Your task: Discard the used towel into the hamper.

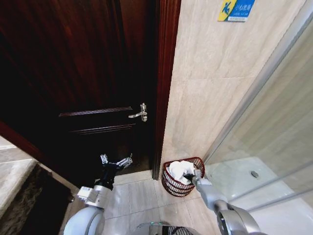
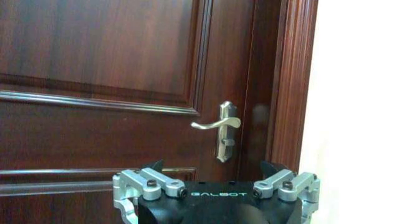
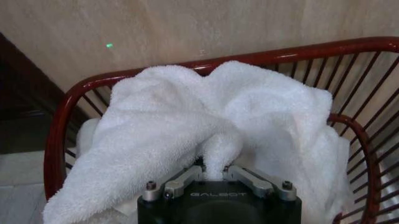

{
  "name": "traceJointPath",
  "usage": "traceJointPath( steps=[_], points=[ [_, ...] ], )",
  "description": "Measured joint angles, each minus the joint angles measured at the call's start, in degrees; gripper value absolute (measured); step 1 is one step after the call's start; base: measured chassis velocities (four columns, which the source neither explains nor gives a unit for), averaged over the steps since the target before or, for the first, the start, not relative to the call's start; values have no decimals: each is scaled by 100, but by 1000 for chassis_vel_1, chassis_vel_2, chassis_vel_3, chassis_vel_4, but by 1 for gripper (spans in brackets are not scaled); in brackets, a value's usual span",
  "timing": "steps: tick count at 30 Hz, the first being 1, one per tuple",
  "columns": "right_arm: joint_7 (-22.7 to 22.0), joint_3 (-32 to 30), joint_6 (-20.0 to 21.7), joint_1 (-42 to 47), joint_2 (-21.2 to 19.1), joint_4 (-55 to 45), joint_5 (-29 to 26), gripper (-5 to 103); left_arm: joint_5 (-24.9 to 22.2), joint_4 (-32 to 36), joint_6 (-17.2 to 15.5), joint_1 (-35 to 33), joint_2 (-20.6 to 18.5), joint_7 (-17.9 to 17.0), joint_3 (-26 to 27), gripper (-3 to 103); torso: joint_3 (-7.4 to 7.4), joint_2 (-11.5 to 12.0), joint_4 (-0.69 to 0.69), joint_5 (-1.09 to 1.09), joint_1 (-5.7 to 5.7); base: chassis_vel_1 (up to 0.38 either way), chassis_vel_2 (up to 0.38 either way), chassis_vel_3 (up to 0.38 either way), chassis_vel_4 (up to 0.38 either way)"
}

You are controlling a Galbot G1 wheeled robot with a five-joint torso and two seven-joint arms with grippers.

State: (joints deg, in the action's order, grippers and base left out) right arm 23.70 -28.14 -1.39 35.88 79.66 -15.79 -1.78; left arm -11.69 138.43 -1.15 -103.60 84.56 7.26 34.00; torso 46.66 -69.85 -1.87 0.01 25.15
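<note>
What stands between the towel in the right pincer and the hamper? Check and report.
Nothing visible does. The right pincer is shut on a fold of the white towel, which already drapes inside the hamper, within its red rim by the tiled wall. The left pincer hangs open, apart, facing the dark door.

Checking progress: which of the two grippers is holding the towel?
The right gripper, pinching the white towel over the hamper; the left gripper hangs open by the door.
</note>
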Motion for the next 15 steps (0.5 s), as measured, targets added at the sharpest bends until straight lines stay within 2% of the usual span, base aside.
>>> traceJointPath(
  steps=[4,8,12,13,14,15],
  points=[
    [-62,-25,61,79,-59,-181,8,5,0,0,0,0,0,0,0,100,0,0,-1,1,0,0,0,0,0],
    [-41,26,289,462,-266,-963,-165,2,0,0,0,0,0,0,0,100,1,0,0,3,0,0,0,0,0],
    [254,7,420,903,-542,-1790,-355,10,0,0,0,0,0,0,0,100,1,0,1,2,0,0,0,0,0],
    [303,17,554,1180,-720,-2331,-604,21,0,0,0,0,-1,0,0,100,1,0,1,2,0,0,0,0,0],
    [303,17,554,1180,-720,-2331,-604,21,0,0,0,0,-1,0,0,100,1,0,1,2,0,0,0,0,0],
    [311,39,648,1405,-851,-2739,-809,27,0,0,0,0,0,1,0,100,1,0,1,-2,0,0,0,0,0]
  ],
)
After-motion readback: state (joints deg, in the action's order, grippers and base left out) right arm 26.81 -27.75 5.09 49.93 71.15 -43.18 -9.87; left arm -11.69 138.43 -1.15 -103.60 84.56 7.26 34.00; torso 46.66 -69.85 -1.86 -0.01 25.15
